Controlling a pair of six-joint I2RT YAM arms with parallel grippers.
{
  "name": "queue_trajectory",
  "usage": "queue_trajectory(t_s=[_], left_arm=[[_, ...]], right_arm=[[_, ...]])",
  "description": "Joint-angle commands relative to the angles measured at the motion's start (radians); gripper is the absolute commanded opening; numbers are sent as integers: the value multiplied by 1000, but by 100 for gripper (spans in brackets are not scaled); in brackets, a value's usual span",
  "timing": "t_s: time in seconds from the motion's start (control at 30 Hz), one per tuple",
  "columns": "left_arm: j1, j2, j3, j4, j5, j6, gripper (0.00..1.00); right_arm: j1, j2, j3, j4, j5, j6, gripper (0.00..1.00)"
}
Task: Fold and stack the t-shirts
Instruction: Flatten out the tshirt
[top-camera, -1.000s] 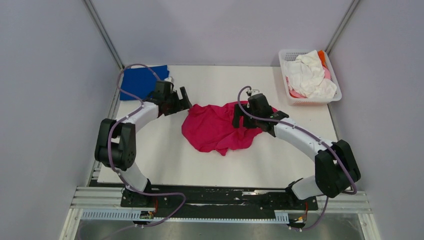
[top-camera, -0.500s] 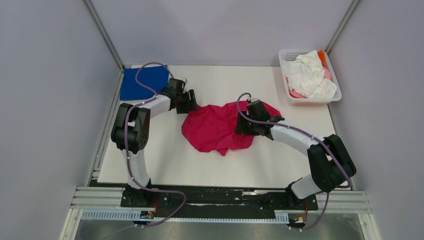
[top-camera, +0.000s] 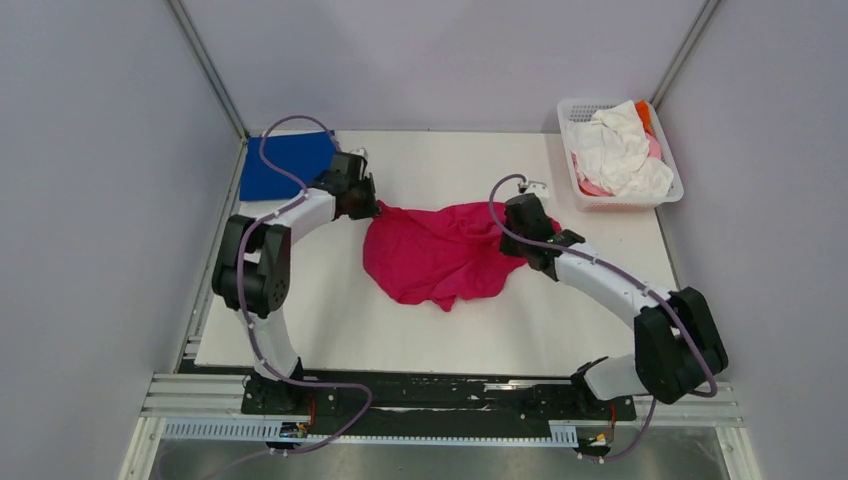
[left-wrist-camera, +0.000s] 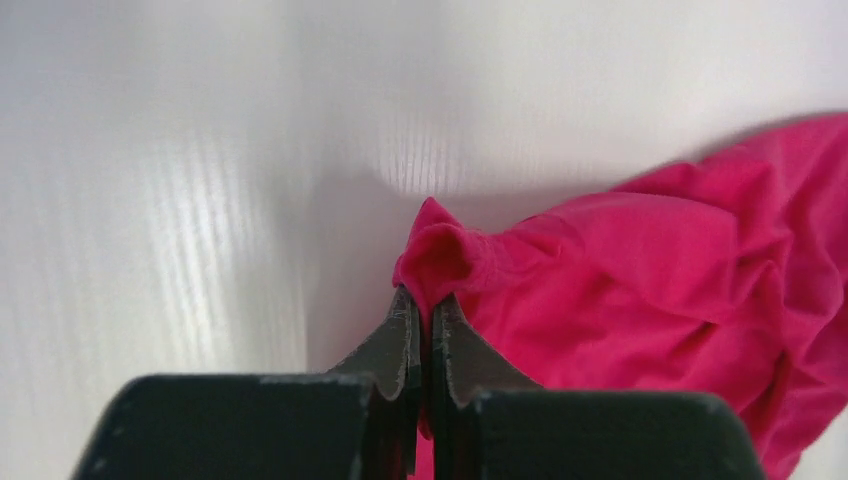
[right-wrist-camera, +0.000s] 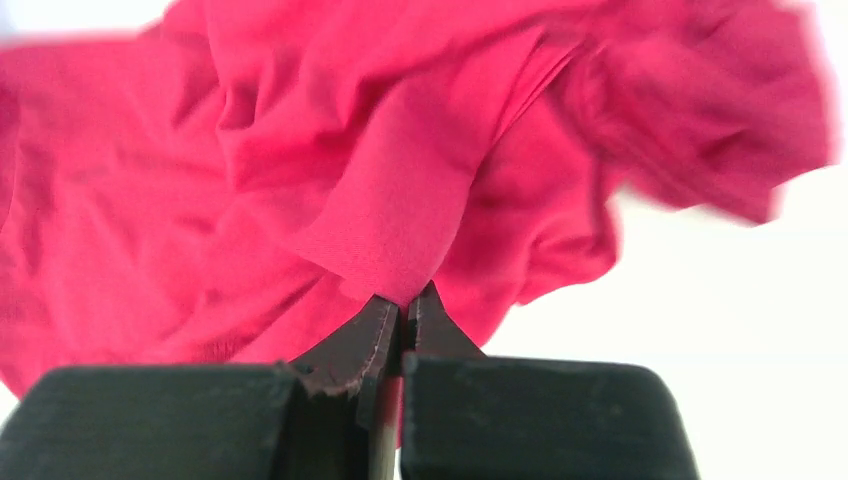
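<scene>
A crumpled magenta-red t-shirt (top-camera: 440, 252) lies on the white table near its middle. My left gripper (top-camera: 374, 208) is shut on the shirt's far left corner; in the left wrist view the jaws (left-wrist-camera: 422, 308) pinch a small fold of magenta-red cloth (left-wrist-camera: 650, 270). My right gripper (top-camera: 507, 226) is shut on the shirt's right edge; the right wrist view shows a fold of the cloth (right-wrist-camera: 400, 200) caught between its tips (right-wrist-camera: 405, 303). A folded royal-blue t-shirt (top-camera: 285, 165) lies flat at the far left corner. White, pink and orange t-shirts (top-camera: 618, 152) fill the basket.
A white plastic lattice basket (top-camera: 672, 192) stands at the far right corner of the table (top-camera: 420, 330). Grey walls close in the left, right and back. The arm bases sit on a black rail at the near edge.
Both grippers closed on the magenta-red shirt. The left gripper moved right to the shirt's left corner; the right gripper shifted to its right edge, and the cloth between them lies almost as before.
</scene>
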Motion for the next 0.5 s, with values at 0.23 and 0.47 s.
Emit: queue_trajectory(t_s=[0.23, 0.47], left_arm=[[-22, -661, -118, 25, -190, 83, 0], [-57, -1002, -95, 17, -155, 140, 0]], right_arm=[[-79, -425, 177, 1, 197, -263, 0], [-79, -626, 322, -8, 1, -370, 0]])
